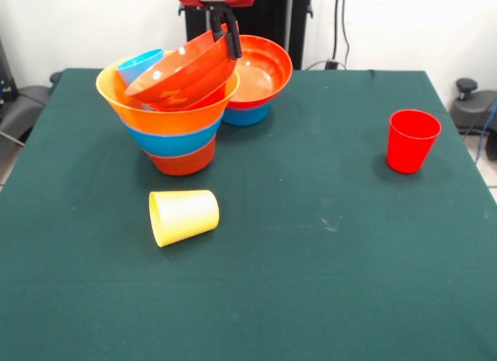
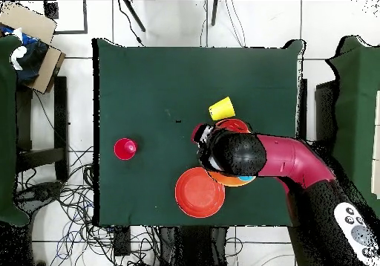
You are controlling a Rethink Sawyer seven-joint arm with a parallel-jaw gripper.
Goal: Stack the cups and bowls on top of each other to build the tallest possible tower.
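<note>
While clenched on a tilted red-orange bowl (image 1: 182, 74), jaws (image 1: 225, 36) over the tower (image 1: 172, 120), no readable writing

tower (image 1: 177, 116) crowding corner, table (image 1: 311, 283) centre open

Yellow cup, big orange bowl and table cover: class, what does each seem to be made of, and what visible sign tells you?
Yellow cup: likely plastic, smooth and fairly matt, with even colour and a thin rim.
Big orange bowl: likely glossy plastic, with bright highlights along its rim.
Table cover: probably dark green cloth or felt, dull, with no shine and faint pale scuffs.
</note>
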